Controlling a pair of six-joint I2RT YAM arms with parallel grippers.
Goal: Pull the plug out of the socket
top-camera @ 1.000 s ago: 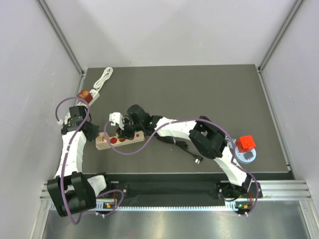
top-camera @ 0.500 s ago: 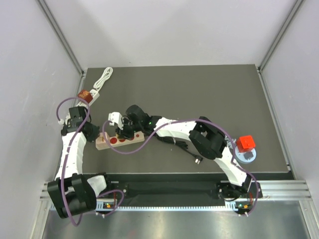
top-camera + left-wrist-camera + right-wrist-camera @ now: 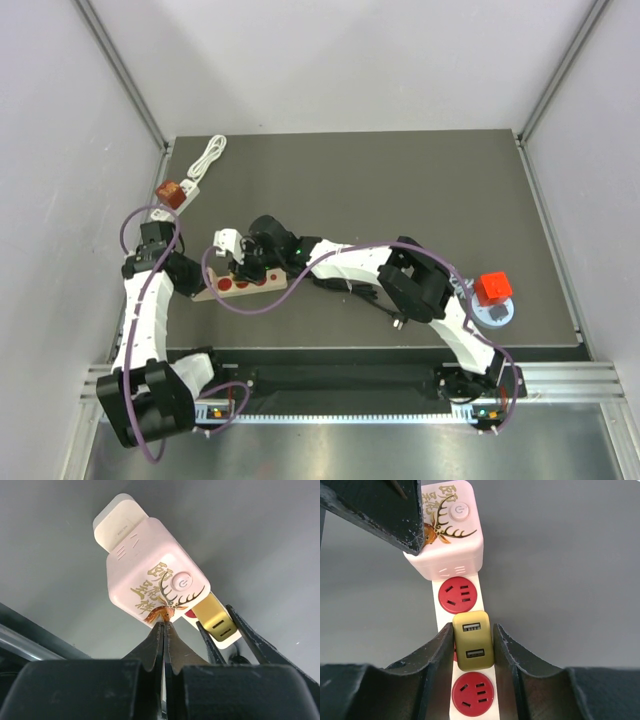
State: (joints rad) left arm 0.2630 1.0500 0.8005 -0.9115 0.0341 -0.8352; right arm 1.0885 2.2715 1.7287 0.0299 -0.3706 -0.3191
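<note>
A white power strip with red sockets lies on the dark table. It has a pink end block with a deer print, which also shows in the right wrist view. A gold USB plug sits in a middle socket and also shows in the left wrist view. My right gripper is shut on the gold plug, one finger on each side. My left gripper is shut and empty, its tips touching the pink block's near edge.
A red cube sits on a grey disc at the right. A coiled white cable and a small orange block lie at the far left. A black cord with a plug lies under the right arm.
The left gripper has shifted slightly. The left gripper is now against the strip's pink end. The right gripper stays shut on the gold plug.
</note>
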